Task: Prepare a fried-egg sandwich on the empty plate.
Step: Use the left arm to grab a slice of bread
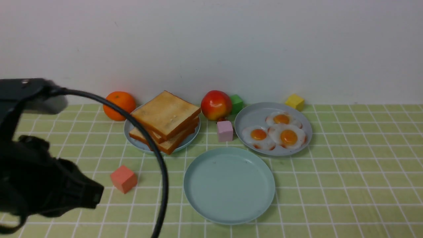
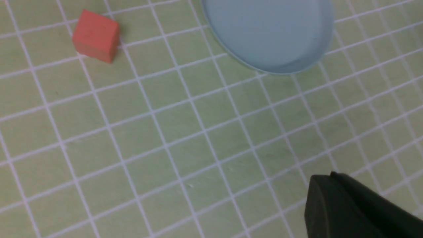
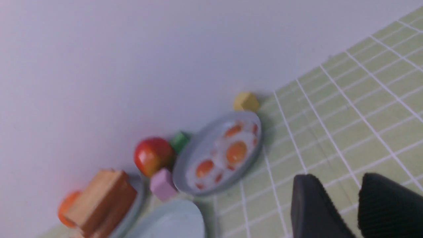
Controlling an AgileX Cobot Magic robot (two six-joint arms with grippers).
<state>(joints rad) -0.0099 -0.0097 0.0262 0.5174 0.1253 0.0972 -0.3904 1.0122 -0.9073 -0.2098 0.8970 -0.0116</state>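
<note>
The empty plate [image 1: 229, 185] [image 2: 269, 33] [image 3: 168, 221], large and teal, lies bare at the table's front centre. No fried-egg sandwich is in view. Behind the plate to the left, toast slices [image 1: 167, 120] [image 3: 99, 201] are stacked on a small grey-blue plate [image 1: 130, 132]. To the right, three fried eggs [image 1: 281, 132] [image 3: 228, 152] lie on another grey-blue plate [image 1: 251, 115]. My left gripper [image 1: 96, 196] [image 2: 325, 180] hovers at the front left, shut on nothing, left of the teal plate. My right gripper [image 3: 337, 180] shows only in its wrist view, open and empty, over bare table right of the eggs.
A red cube [image 1: 123, 178] [image 2: 96, 35] sits between my left gripper and the toast. An orange [image 1: 119, 105], apple [image 1: 216, 104], green cube [image 1: 236, 103], pink cube [image 1: 225, 131] and yellow cube [image 1: 295, 101] stand along the back by the wall. My left arm's cable [image 1: 158, 165] arcs across the toast.
</note>
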